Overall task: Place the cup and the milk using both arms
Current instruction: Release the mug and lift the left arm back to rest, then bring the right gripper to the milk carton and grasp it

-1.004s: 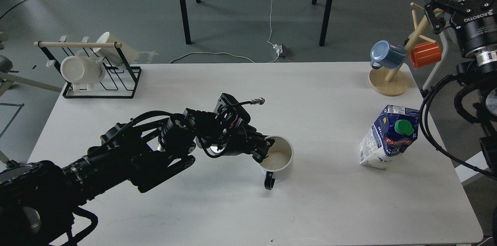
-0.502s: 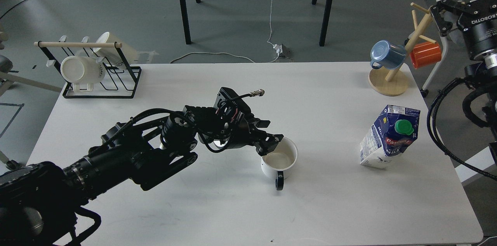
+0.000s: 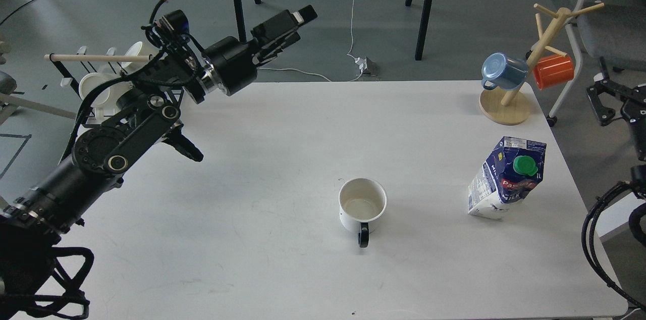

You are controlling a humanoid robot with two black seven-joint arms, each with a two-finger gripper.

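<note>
Left tool (image 3: 298, 16) has released the cup (image 3: 362, 206) and lifted well clear, its state not discernible; cup stands upright on the counter (image 3: 282, 269), left of the milk (image 3: 507, 178); right tool (image 3: 608, 103) withdrawn, fingers apart; placement judged complete.

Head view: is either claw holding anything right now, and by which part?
Nothing is held. The left claw is raised with nothing between its fingers; the cup and milk stand free on the table. The right claw is empty.
</note>
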